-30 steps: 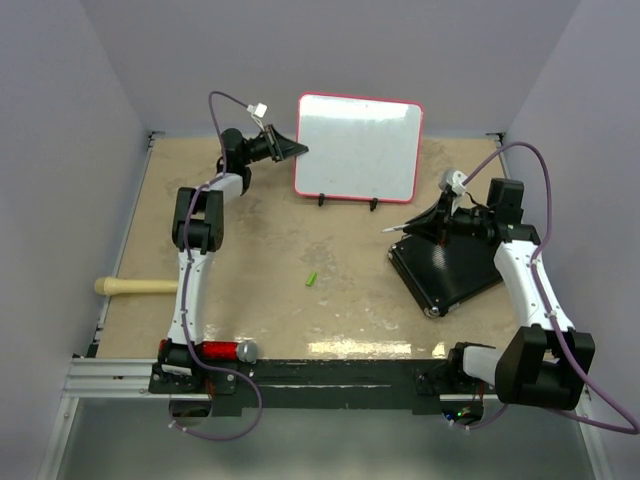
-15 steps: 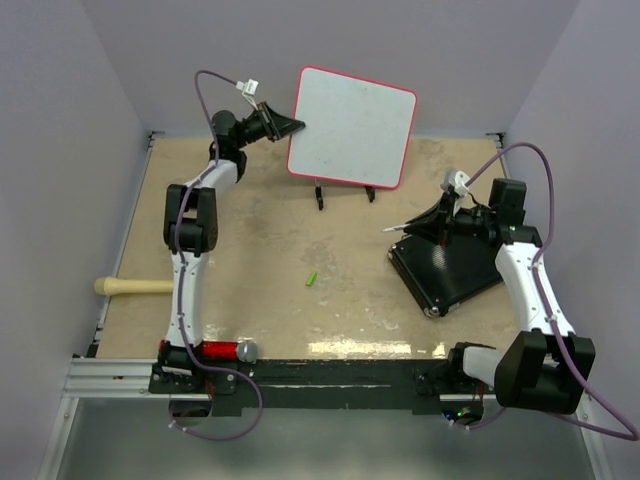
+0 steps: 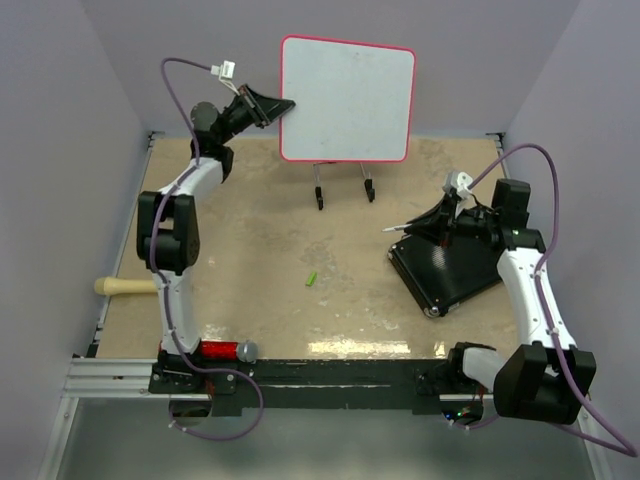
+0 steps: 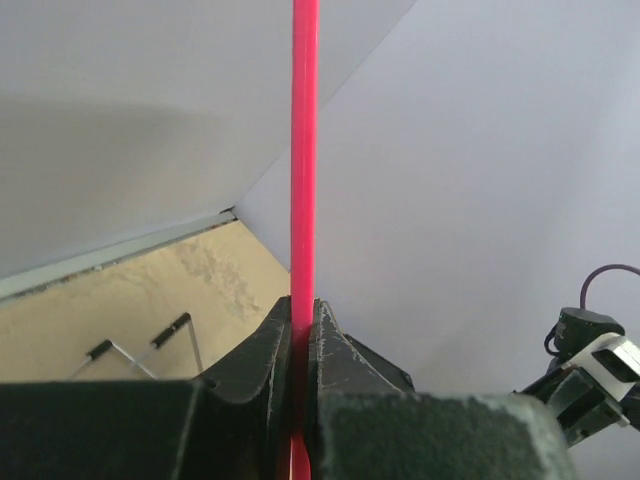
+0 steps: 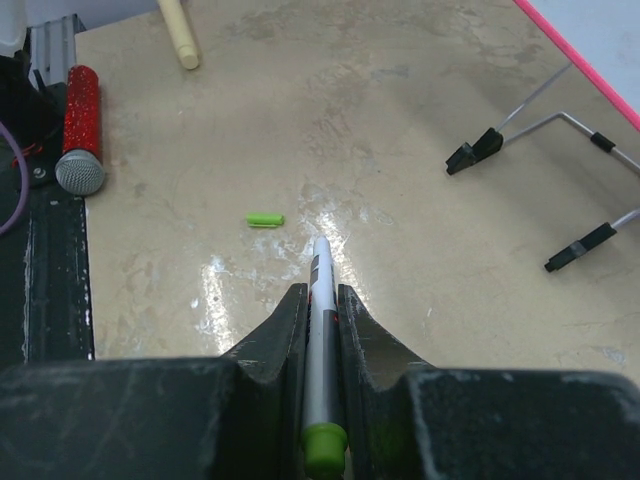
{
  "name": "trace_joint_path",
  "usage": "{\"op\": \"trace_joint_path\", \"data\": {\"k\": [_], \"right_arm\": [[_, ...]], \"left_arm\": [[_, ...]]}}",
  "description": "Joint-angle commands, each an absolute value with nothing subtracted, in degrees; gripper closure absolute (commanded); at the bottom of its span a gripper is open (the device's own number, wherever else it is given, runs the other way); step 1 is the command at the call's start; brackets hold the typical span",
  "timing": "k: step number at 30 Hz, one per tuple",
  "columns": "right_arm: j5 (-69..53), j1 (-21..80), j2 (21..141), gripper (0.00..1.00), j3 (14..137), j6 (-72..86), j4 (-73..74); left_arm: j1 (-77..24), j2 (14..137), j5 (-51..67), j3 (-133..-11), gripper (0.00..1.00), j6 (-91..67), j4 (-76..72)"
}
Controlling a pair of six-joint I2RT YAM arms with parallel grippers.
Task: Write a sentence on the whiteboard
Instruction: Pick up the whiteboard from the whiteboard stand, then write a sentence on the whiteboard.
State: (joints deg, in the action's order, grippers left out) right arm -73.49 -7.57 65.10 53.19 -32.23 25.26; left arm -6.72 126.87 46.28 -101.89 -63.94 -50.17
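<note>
The whiteboard (image 3: 345,100), glossy white with a thin red rim (image 4: 304,150), is held up off the table at the back, its wire stand left on the table below it. My left gripper (image 3: 283,106) (image 4: 303,305) is shut on the board's left edge, and in the left wrist view the rim runs straight up between the fingers. My right gripper (image 3: 420,226) (image 5: 320,292) is shut on a white marker (image 5: 320,330) with a green butt end. The marker's bare tip (image 3: 390,230) points left over the table, apart from the board.
A small green cap (image 3: 311,279) (image 5: 265,220) lies mid-table. A black rectangular pad (image 3: 450,270) lies under the right arm. A red glittery microphone (image 3: 225,351) rests on the front rail. A wooden stick (image 3: 130,287) lies at the left edge. Walls stand close behind.
My left arm has raised the whiteboard off the table, up and to the left, turning it level. The right arm and marker have stayed put.
</note>
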Motion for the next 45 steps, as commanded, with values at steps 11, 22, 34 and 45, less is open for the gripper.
{"op": "trace_joint_path", "data": {"k": [11, 22, 34, 45], "right_arm": [[-70.8, -7.4, 67.8, 1.0, 76.0, -68.0, 73.4], [-68.7, -0.5, 63.5, 1.0, 73.4, -56.4, 64.7], [-63.3, 10.0, 58.8, 1.0, 69.3, -39.8, 48.1], [-53.1, 22.8, 61.9, 1.0, 67.1, -26.4, 29.2]], "left_arm": [[-7.2, 71.6, 29.8, -46.3, 1.0, -59.2, -59.0], [-8.6, 55.0, 27.2, -23.1, 1.0, -58.2, -60.3], [-10.1, 49.8, 28.6, -14.9, 1.0, -49.7, -55.6], [-15.2, 39.6, 22.9, -8.4, 1.0, -46.1, -45.7]]}}
